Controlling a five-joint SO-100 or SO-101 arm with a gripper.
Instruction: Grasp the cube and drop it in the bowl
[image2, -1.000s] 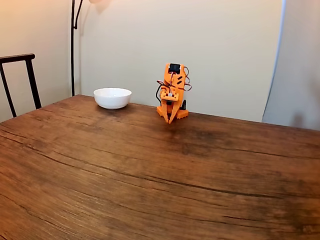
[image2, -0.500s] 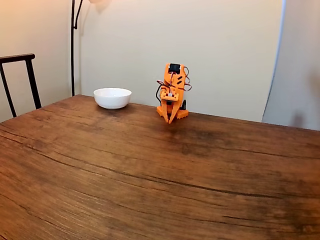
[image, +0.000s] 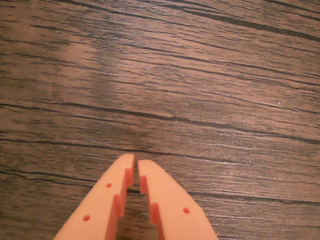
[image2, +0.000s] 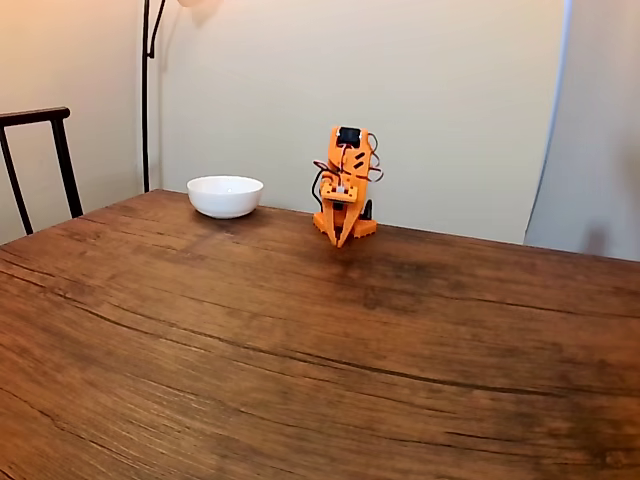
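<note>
A white bowl (image2: 225, 195) sits near the far left edge of the table in the fixed view. To its right the orange arm is folded over its base, with the gripper (image2: 341, 240) pointing down at the wood. In the wrist view the gripper (image: 135, 164) comes in from the bottom edge, its two orange fingers (image: 165, 200) nearly touching at the tips, shut with nothing between them, over bare wood. The cube is out of view.
The dark wooden table (image2: 300, 340) stretches wide toward the camera. A black chair back (image2: 35, 160) stands at the left edge, and a lamp pole (image2: 146, 90) rises behind the bowl against the pale wall.
</note>
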